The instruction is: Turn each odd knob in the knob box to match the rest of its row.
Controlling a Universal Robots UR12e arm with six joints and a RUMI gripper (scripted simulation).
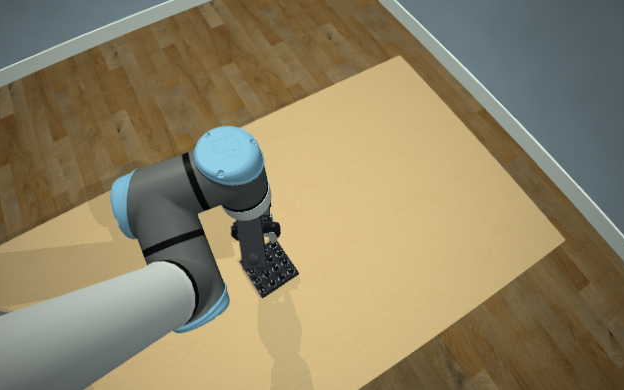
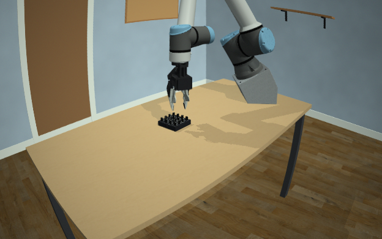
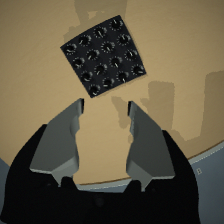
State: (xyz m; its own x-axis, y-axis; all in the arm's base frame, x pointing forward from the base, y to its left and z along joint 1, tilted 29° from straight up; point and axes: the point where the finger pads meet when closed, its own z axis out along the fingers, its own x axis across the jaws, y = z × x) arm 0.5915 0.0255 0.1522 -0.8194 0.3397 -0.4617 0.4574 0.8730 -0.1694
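The black knob box [image 1: 279, 284] [image 2: 166, 124] [image 3: 140, 63] lies flat on the table, with its knobs in a four-by-four grid. In the wrist view it sits at the top, turned at an angle to the fingers. White pointer lines and marks show on several knobs, but they are too small to read surely, and row labels cannot be made out. My gripper [image 2: 179, 109] [image 3: 106, 100] is open, its two grey fingers part-way apart with nothing between them. The fingertips hang above the box, touching no knob. In the top view the gripper body hides part of the box and the fingertips are mostly hidden.
The box stands on the wooden table [image 1: 391, 200] [image 2: 117, 171]. The arm's grey base [image 2: 259, 89] stands at the table's far end in the exterior view. Shadows of the arm fall on the table around the box.
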